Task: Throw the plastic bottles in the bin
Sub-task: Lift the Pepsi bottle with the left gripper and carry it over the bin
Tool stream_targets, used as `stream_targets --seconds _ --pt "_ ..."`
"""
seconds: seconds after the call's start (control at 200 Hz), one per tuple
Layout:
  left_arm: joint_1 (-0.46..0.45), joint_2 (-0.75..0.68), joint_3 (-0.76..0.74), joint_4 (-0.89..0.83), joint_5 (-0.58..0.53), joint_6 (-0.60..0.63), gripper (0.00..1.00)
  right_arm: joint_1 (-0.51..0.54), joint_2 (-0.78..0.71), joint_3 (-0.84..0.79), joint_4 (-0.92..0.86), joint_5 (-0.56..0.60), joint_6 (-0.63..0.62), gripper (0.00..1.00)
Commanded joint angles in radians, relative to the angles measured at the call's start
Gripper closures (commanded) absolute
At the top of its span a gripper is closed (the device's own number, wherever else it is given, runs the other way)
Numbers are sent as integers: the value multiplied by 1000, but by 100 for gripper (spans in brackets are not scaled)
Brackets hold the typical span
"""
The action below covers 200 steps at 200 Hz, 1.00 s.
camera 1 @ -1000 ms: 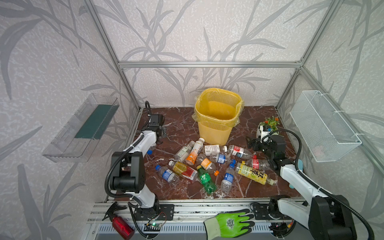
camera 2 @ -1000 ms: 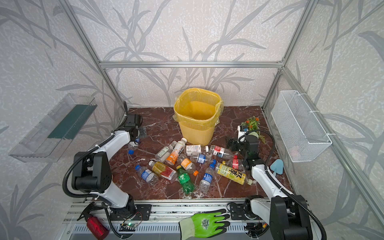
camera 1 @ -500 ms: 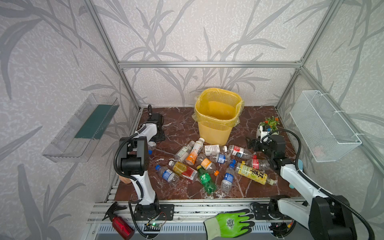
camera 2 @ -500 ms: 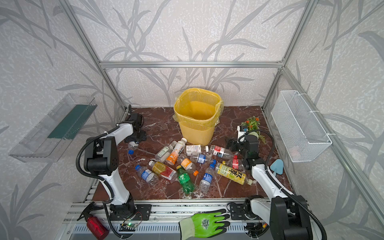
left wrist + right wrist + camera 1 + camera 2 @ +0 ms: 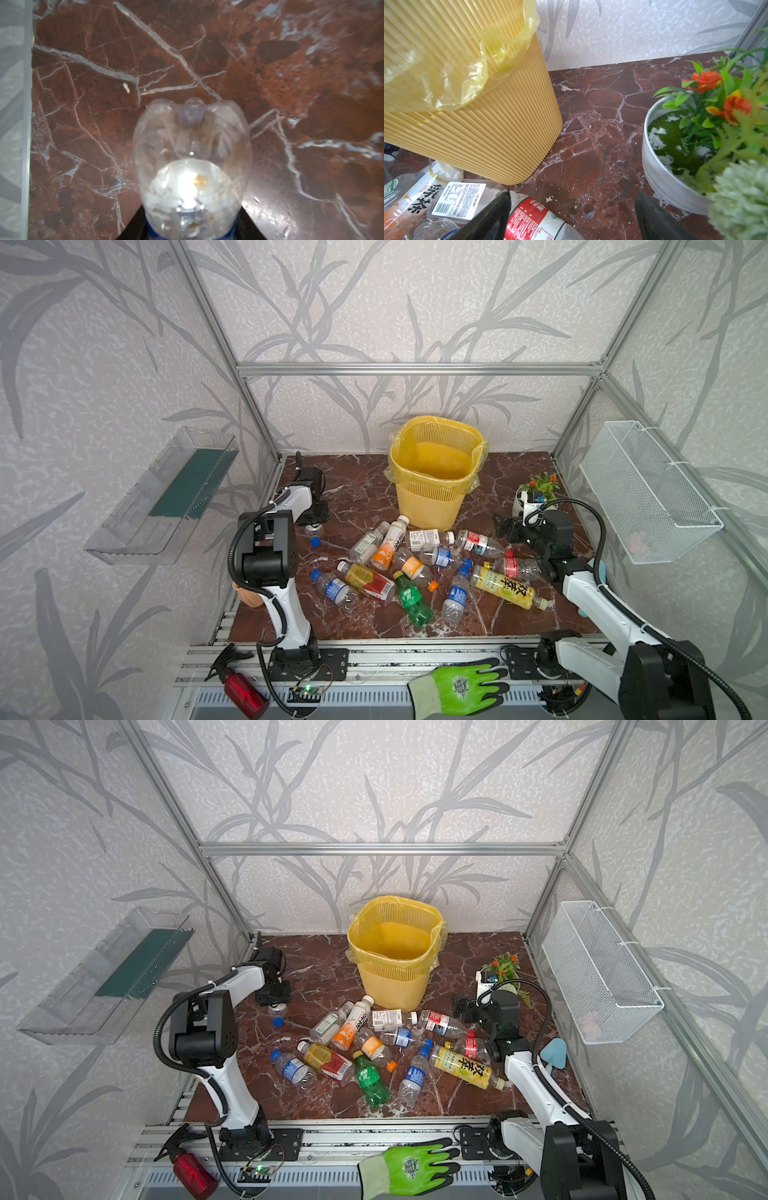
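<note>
My left gripper (image 5: 314, 517) (image 5: 274, 995) is by the left wall, shut on a clear plastic bottle (image 5: 312, 531) (image 5: 277, 1011) with a blue cap. In the left wrist view the bottle's base (image 5: 191, 135) points away, pinched between the black fingers (image 5: 133, 228). Several more plastic bottles (image 5: 409, 568) (image 5: 365, 1048) lie in a pile in front of the yellow bin (image 5: 428, 506) (image 5: 386, 986) (image 5: 467, 135). My right gripper (image 5: 505, 527) (image 5: 463, 1011) (image 5: 573, 195) is open beside a red-labelled bottle (image 5: 533, 220), well above the table to the right of the bin.
A potted plant (image 5: 536, 489) (image 5: 664, 176) stands close behind my right gripper. A white wire basket (image 5: 648, 497) hangs on the right wall and a clear tray (image 5: 162, 493) on the left one. A green glove (image 5: 461, 686) and a red spray bottle (image 5: 245, 695) lie on the front rail.
My left gripper has closed on the blue-capped bottle by the left wall, and the left arm's elbow has swung up and inward. The right arm has hardly moved.
</note>
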Motion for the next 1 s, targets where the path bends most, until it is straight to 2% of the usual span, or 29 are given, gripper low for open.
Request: stream_targets --seconds 0.0,0.145,0.205,0.275,0.32,0.405,0.52,0.615,0.73,0.87,0.995 --pt "0 -143 -22 75 138 -19 63 2 -29 12 -19 27 -18 6" --pt "-7 -318 -63 194 259 -63 65 3 -51 -1 -20 50 -16 6" --pt "-14 -410 -97 288 323 -81 65 2 -68 -11 -18 63 -13 6" --pt "-41 -520 -140 447 342 -111 64 1 -92 -26 -17 81 -6 6" --pt "-75 -593 -170 543 326 -112 64 1 -111 -36 -14 90 0 7" --pt "-170 -705 -199 693 222 -74 64 1 -152 -57 -19 108 10 6" --pt "-278 -783 -228 920 169 -41 65 1 -214 -76 -48 125 20 6" --pt "-347 -779 -207 1044 174 -33 66 1 -257 -79 -74 128 20 7" --pt "-431 -709 -118 1075 206 16 66 1 -293 -62 -116 134 14 6" --pt "-499 -556 3 1016 251 5 65 1 -304 -40 -139 115 28 6" --pt "-552 -374 163 839 263 1 52 2 -283 -31 -130 52 80 8"
